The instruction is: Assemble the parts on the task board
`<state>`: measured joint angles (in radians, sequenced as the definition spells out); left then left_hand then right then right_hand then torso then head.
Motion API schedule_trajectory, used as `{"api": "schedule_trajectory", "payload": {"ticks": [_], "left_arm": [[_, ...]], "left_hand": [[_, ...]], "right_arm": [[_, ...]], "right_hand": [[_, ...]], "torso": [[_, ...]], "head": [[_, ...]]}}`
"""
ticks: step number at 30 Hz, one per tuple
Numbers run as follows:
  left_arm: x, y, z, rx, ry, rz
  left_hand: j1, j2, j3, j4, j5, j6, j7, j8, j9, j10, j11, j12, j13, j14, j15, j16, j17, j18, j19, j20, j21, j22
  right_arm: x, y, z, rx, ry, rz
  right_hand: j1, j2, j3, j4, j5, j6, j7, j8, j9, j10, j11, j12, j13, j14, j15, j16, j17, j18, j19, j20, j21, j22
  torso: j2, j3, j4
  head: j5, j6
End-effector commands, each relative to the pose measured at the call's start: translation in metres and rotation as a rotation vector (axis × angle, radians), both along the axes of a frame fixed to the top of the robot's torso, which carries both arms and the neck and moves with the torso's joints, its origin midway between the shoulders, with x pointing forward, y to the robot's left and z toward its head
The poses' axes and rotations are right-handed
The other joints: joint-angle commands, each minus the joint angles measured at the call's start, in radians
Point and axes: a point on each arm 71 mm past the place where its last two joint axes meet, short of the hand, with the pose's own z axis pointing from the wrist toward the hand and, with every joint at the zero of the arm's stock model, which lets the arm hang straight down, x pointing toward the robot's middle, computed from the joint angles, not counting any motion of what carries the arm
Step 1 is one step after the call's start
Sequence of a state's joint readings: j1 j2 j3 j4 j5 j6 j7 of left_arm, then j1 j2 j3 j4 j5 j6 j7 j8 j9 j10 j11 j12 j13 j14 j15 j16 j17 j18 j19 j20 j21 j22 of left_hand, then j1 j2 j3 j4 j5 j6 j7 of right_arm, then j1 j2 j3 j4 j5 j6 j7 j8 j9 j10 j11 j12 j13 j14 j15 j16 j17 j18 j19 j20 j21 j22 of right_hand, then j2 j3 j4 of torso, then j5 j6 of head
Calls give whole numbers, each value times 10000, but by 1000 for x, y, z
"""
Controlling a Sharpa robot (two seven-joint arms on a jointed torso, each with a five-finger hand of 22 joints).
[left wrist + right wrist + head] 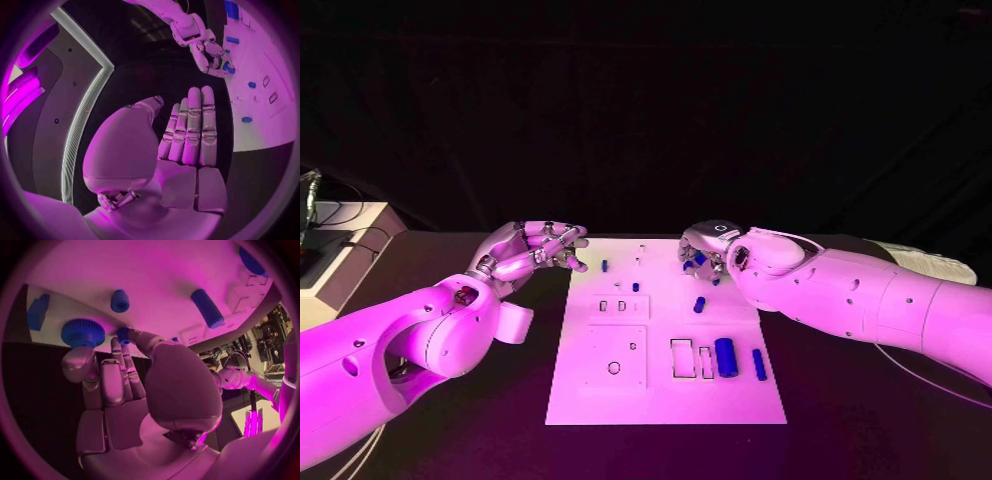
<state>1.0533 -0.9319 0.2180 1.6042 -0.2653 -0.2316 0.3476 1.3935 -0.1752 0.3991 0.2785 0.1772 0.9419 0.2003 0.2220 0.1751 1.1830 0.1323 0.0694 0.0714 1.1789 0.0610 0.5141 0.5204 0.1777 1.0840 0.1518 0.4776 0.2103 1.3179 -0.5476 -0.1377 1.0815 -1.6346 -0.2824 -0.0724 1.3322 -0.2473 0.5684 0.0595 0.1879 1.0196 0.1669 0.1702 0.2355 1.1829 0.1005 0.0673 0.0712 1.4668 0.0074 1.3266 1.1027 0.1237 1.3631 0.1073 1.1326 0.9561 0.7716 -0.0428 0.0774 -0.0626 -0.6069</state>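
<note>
Two white robot arms reach over a black table (473, 400) where a flat white rectangular task board (668, 395) lies between them. The left hand (531, 250) hovers just off the board's far left corner, its silver fingers (194, 130) held straight and pressed side by side with the thumb apart, gripping nothing; the wrist view shows the palm bare. The right hand (707, 250) sits over the board's far right corner, fingers curled downward, and its fingertips (125, 340) touch a small blue part (124, 334); whether that piece is truly pinched cannot be told. Just beside those fingertips stands one round blue knob with a ribbed rim (82, 332), with one short blue peg (120, 301) a little beyond it and one flat blue block (37, 311) off to the side. One smooth blue cylinder (206, 307) lies on the board near the right wrist. Nearer the robot, well back from both hands, one thick blue cylinder (726, 357) and one slim blue bar (759, 364) lie side by side, next to two rectangular cut-outs (682, 358) in the board. Two small blue pins (635, 287) stand between the hands, toward the left one. A raised square plate (615, 357) with one oval hole sits on the board's left side, behind the left hand.
</note>
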Motion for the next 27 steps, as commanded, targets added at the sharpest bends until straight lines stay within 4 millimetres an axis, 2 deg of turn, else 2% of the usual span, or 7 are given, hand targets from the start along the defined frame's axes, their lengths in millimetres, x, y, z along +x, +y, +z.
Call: {"api": "schedule_trajectory", "payload": {"ticks": [1,8,10,13,21,25,27], "left_arm": [[0,-1,1,-26,-64,-156],[1,1,0,3,-41,-96],[1,2,0,15,-36,-71],[1,2,0,24,-26,-59],[2,3,0,41,-8,-39],[2,4,-1,49,0,-27],[2,3,-1,44,6,-44]], "left_hand": [[-18,-66,44,2,-60,-75,26,-61,15,-47,-8,-63,-6,-66,-2,59,9,8,-64,31,49,9],[-11,-45,72,-4,-56,-89,35,-75,18,-71,0,-61,-5,-104,6,89,55,8,-93,36,76,27],[-11,-45,72,-4,-56,-89,35,-75,18,-71,0,-61,-5,-104,6,89,55,8,-93,36,76,27],[-5,-38,81,-8,-56,-90,34,-77,19,-75,0,-60,-5,-112,7,95,66,8,-100,37,83,31],[2,-29,92,-12,-57,-90,33,-79,21,-77,0,-58,-4,-121,8,104,78,8,-107,38,91,37],[9,-19,105,-18,-60,-88,30,-80,24,-80,-1,-56,-3,-134,8,115,95,9,-118,39,102,44],[19,-10,118,-26,-60,-85,24,-80,27,-80,-3,-54,-2,-144,7,124,109,10,-125,39,113,51]], "right_arm": [[-1,0,-2,-182,110,15],[-2,-1,-1,-135,5,13],[-3,1,0,-43,-121,64],[-4,3,3,221,-487,140],[-7,6,12,839,-1258,66],[-8,12,16,1068,-1460,80],[-8,18,19,1185,-1551,108]], "right_hand": [[47,148,8,45,33,151,-48,106,88,247,-97,91,63,254,-28,56,-6,-166,108,-27,160,207],[114,182,24,22,86,259,-133,219,236,535,-190,101,130,243,-102,117,-2,-220,194,-94,419,566],[259,262,44,-72,112,431,-232,365,380,858,-299,188,231,265,-187,208,98,-271,291,-158,669,911],[511,443,246,-237,-372,480,-277,472,578,992,-353,125,332,296,-244,340,231,-324,360,-230,909,1241],[656,626,323,-521,-554,873,-451,864,1076,1511,-555,278,660,264,-395,357,104,-514,688,-354,1745,2400],[645,647,330,-529,-575,871,-456,883,1125,1513,-560,268,685,260,-402,354,79,-510,673,-364,1738,2388],[612,669,335,-519,-620,839,-454,887,1172,1490,-554,241,705,246,-400,326,7,-509,658,-366,1738,2389]], "torso": [[64,-12,7],[139,-10,19],[155,-12,7],[194,-8,0],[223,-16,27],[256,-24,21],[265,-22,20]], "head": [[-13,10],[-9,42],[4,45],[5,75],[-11,109],[-21,269],[-23,280]]}}
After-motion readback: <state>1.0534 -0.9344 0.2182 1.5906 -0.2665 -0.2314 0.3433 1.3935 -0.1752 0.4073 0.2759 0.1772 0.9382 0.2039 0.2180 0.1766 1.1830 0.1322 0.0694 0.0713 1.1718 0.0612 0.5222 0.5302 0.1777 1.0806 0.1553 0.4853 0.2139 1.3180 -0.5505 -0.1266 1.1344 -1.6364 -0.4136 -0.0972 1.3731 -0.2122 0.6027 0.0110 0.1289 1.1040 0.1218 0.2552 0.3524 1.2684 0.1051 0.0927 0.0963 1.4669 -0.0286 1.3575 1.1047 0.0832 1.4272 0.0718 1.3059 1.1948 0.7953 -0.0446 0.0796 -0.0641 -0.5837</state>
